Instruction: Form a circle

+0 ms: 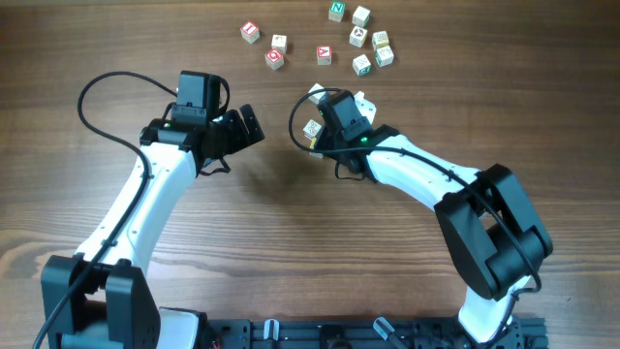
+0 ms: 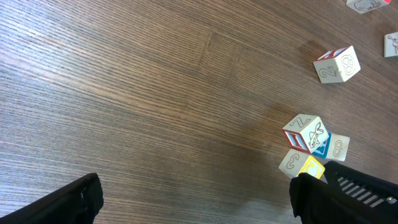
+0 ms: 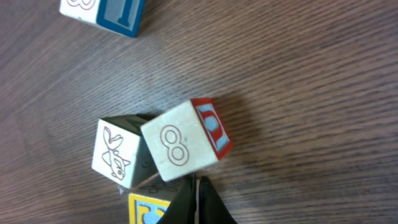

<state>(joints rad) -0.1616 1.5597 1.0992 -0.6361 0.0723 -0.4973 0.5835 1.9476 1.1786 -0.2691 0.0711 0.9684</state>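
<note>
Right gripper [image 3: 198,190] - fingers pressed together, holding nothing, so it works as a single poker tip. The tip sits at the near edge of the 8 cube [image 3: 181,144], touching or just short of it; I can't tell which. That cube sits cocked against the rabbit cube [image 3: 117,153] on its left, and I can't tell whether it lies flat. The yellow cube [image 3: 148,210] is tucked just beside the tip, on the left. The blue-edged cube [image 3: 118,12] lies apart, beyond them.

So the small cluster is dead ahead of the tip, and a push goes straight into it. These are cubes, so there's no long axis to line up on. What matters is which face I hit.

Left gripper [image 1: 242,128] - fingers spread wide, empty, over bare table [image 1: 116,39] left of the cluster, near but not touching. The right arm is clearly the nearer one.

The circle isn't formed yet. The loose cubes [image 1: 324,55] lie in a ragged band on the far side, apart from the cluster.

My read: next I nudge the cluster cubes apart and farther out, one at a time. The risk is that the cocked 8 cube tumbles instead of sliding.
</note>
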